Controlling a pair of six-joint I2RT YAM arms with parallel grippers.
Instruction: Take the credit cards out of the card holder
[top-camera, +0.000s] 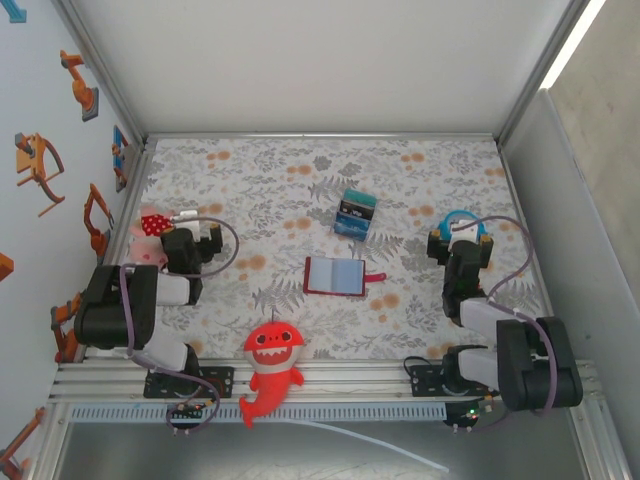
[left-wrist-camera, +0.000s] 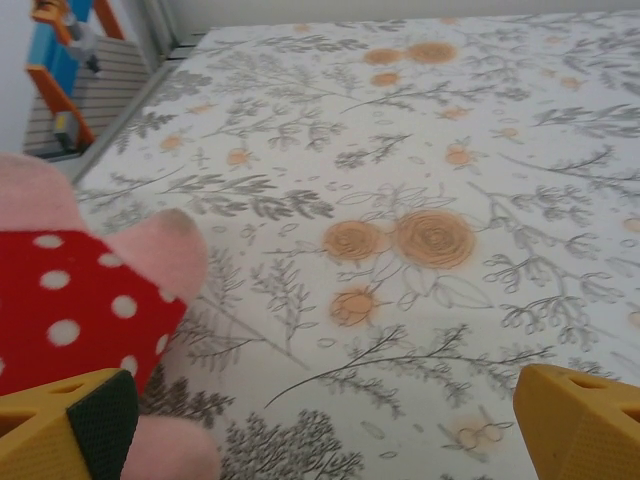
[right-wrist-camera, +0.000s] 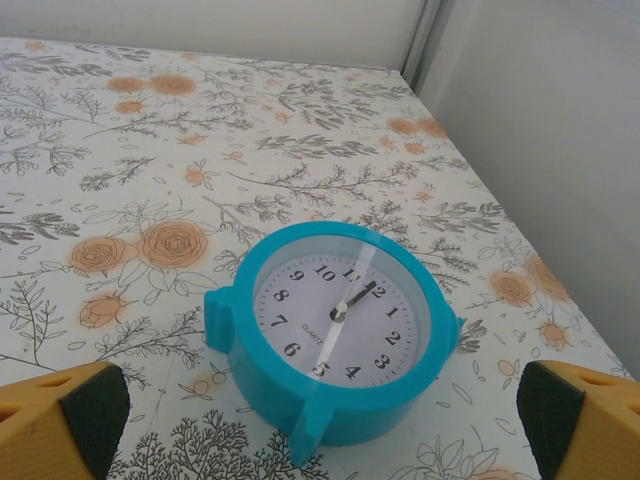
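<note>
Floral cloth (top-camera: 260, 180) spreads underneath. Left gripper (top-camera: 198, 232) gapes beside a plush (left-wrist-camera: 80, 300). Mid-table the holder (top-camera: 318, 276) lies open, dark red, a bluish card (top-camera: 347, 275) seemingly in its right half: probably light and floppy, the card stiff, slick, best pinched by an exposed edge. Right gripper (top-camera: 462, 240) gapes at a clock (right-wrist-camera: 335, 330).

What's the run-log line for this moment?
left gripper: open, by pink plush | right gripper: open, at teal alarm clock | card holder: open flat, mid-table, untouched

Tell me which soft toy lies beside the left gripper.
The pink toy in white-dotted red, by the left gripper; the red shark lies farther off, toward the middle.
</note>
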